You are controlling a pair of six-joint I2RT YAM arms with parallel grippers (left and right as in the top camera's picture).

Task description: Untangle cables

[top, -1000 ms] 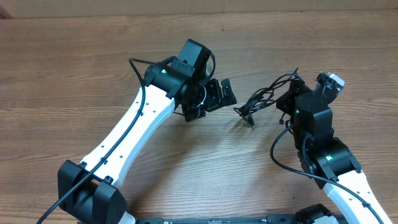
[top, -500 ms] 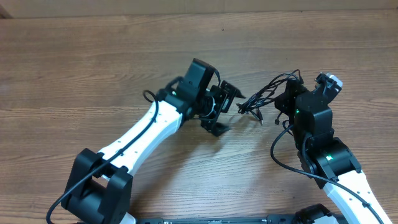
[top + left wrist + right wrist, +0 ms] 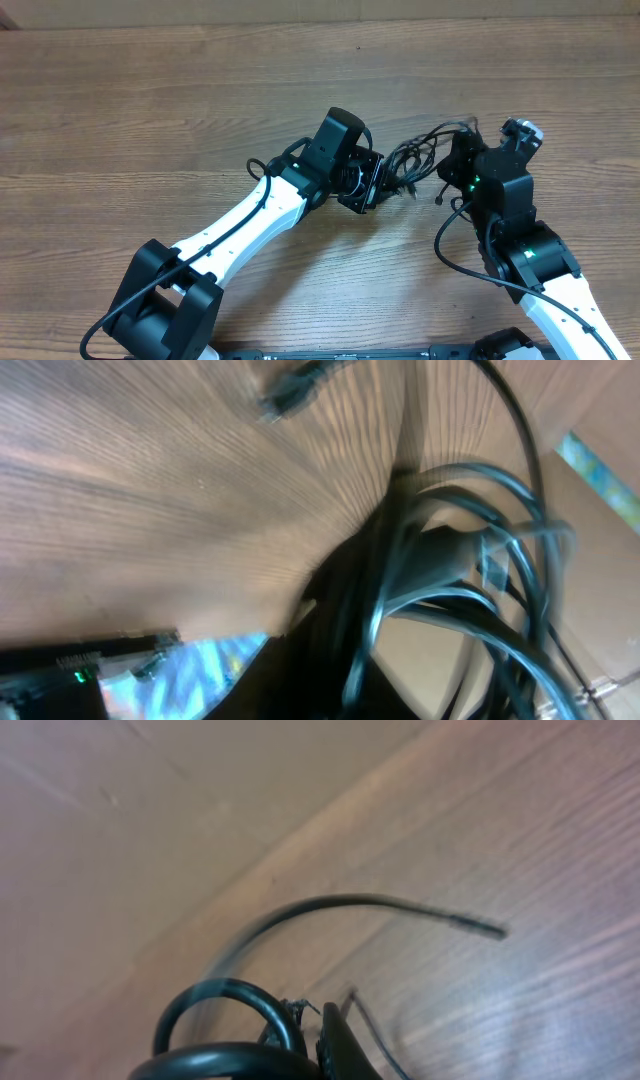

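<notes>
The cables (image 3: 415, 157) form a small black tangle above the wooden table (image 3: 150, 110), stretched between my two grippers. My left gripper (image 3: 384, 181) is at the tangle's left end, and its jaws have come together on the strands. In the left wrist view, blurred cables (image 3: 450, 560) fan out of the dark jaws and a loose plug (image 3: 295, 390) hangs above the wood. My right gripper (image 3: 453, 165) is shut on the tangle's right side. In the right wrist view a cable loop (image 3: 230, 995) curls beside a finger (image 3: 345, 1050), and a free cable end (image 3: 410, 907) sticks out.
Thick black arm cables (image 3: 455, 260) run along both white arms. Bare wood stretches behind and to the left of the grippers. The table's far edge (image 3: 320, 22) runs along the top of the overhead view.
My left arm swung right to the tangle, and its open jaws closed on the left end. The right gripper kept its hold and hardly moved.
</notes>
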